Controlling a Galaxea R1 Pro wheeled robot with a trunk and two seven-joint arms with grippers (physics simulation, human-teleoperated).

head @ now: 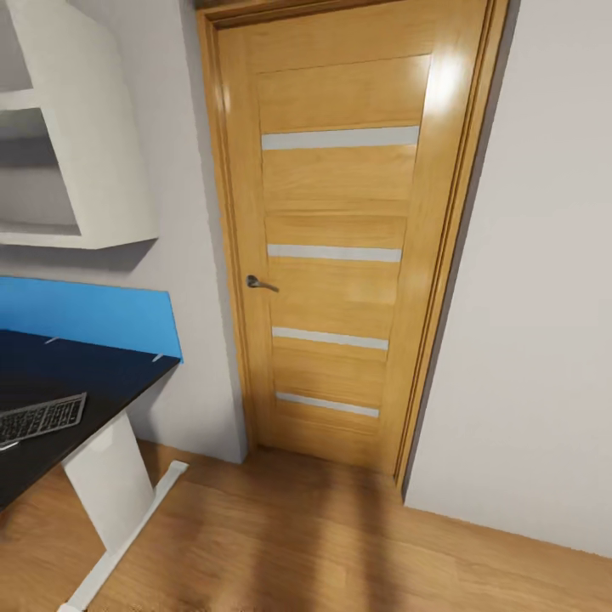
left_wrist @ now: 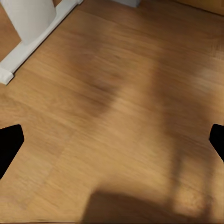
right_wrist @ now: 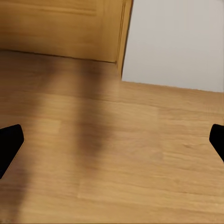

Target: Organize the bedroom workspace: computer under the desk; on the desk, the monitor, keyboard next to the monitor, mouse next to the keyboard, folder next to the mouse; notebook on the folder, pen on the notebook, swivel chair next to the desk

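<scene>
The desk (head: 81,382) is running off the head view's left edge, so most of its black top and blue back panel (head: 93,314) are lying out of sight. The keyboard (head: 41,418) is being cut by that same edge, with just its right end showing. The white shelf unit (head: 81,127) is being cropped at the top and left. The door (head: 340,246) is losing its top to the frame.

In the left wrist view the white desk leg (left_wrist: 32,21) is being cut off, and both wrist views are catching just the dark tips of each arm's fingers (left_wrist: 9,144) (right_wrist: 9,144) at the side edges.
</scene>
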